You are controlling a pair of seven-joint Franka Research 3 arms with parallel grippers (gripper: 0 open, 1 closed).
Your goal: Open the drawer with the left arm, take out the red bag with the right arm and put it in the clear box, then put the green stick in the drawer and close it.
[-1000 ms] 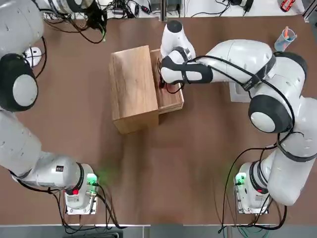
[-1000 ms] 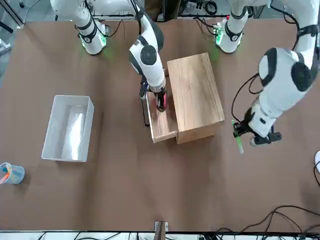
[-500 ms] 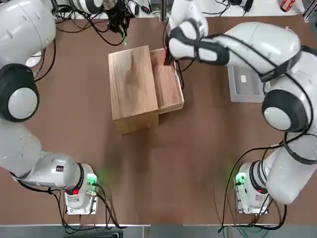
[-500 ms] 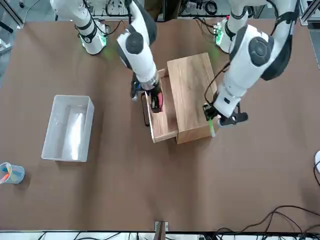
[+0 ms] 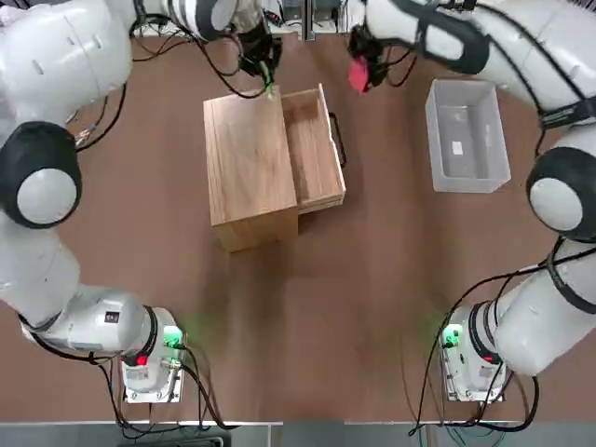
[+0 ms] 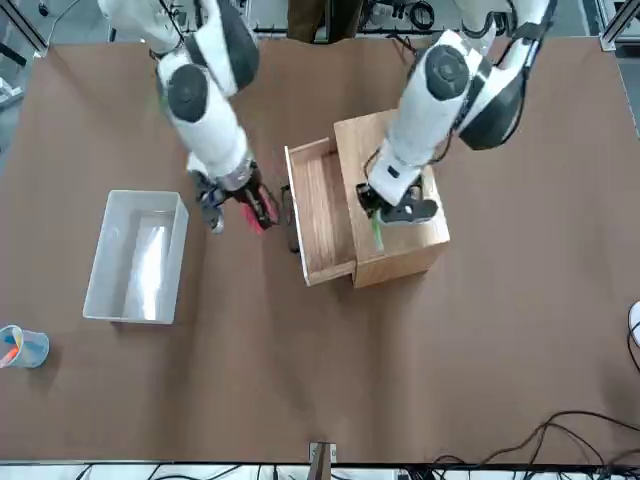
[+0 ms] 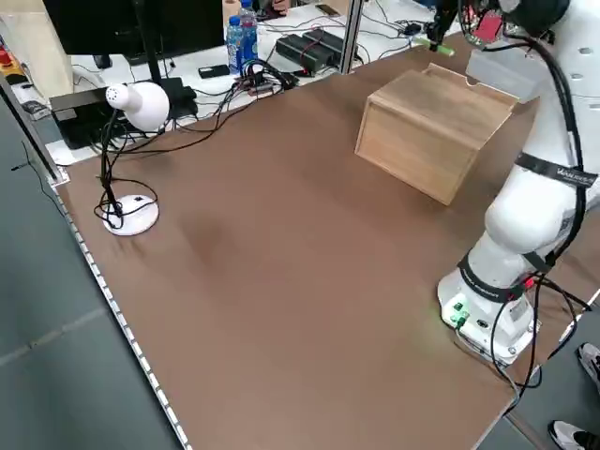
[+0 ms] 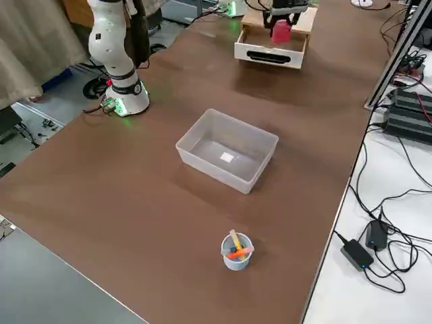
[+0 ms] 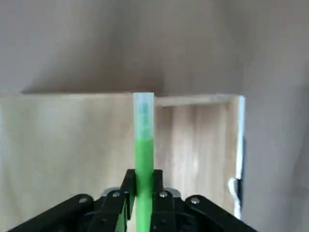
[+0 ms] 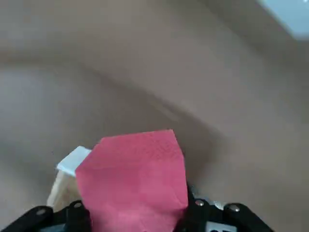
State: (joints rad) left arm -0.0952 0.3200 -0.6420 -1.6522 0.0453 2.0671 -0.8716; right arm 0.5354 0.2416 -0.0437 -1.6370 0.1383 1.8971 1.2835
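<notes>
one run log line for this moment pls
drawer: open | right claw: holds red bag, short of clear box | left claw: holds green stick over cabinet

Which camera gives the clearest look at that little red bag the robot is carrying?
The right wrist view: the red bag shows up large, pinched in the right gripper. The top and front views show it small, in the air between the drawer and the clear box. The side views show it small too.
</notes>
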